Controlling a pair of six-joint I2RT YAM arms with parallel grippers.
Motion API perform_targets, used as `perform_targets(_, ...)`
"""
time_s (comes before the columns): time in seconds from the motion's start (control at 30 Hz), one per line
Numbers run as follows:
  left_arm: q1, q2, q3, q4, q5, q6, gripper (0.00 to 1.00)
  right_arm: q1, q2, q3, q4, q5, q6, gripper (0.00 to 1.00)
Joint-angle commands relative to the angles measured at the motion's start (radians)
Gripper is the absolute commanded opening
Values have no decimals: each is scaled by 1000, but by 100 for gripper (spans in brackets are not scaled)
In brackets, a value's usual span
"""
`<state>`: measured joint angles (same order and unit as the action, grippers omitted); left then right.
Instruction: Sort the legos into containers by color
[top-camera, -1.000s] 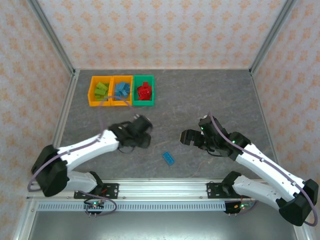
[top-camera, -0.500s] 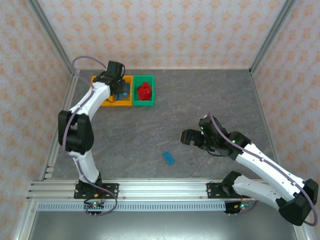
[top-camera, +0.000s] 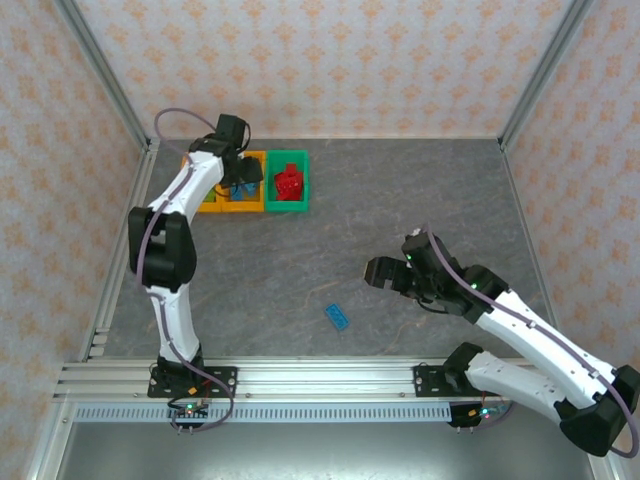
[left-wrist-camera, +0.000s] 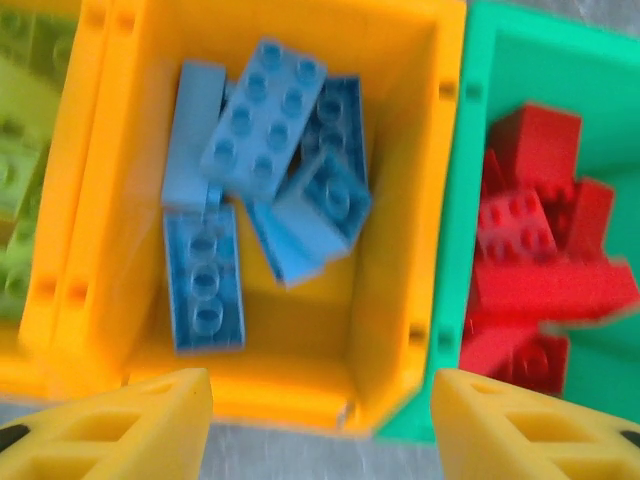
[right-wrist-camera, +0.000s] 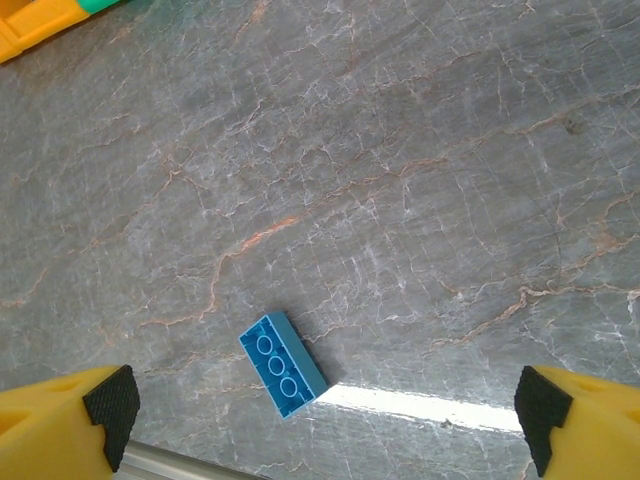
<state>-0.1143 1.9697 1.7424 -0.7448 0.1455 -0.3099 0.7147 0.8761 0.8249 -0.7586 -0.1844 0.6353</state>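
The left claw (left-wrist-camera: 320, 425) stood open, empty — just ahead of it an orange bin (left-wrist-camera: 400, 260) held blue bricks (left-wrist-camera: 262, 130), a green bin (left-wrist-camera: 470, 250) red bricks (left-wrist-camera: 540, 250). The right claw (right-wrist-camera: 322, 405) gaped wide above a loose blue brick (right-wrist-camera: 283, 363).

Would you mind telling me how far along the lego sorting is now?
Nearly done: red bricks occupy the green bin, blue bricks the middle orange bin, lime bricks the left orange bin. The left gripper hangs open, empty, over the middle bin. One blue brick lies on the table below the open right gripper.
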Motion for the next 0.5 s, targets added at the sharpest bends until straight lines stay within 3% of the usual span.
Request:
perform_targets(0.0,-48,-273,-117,11,69,-18,61,11,46,26,38,-21,-8,97)
perform_targets(0.27,-250,-695,-373,-88,39,7,62,220,333,100,103,71,-49,97)
perform_targets(0.47,-288,-877,-525,-177,64,4,63,319,592,140,212,61,-76,96)
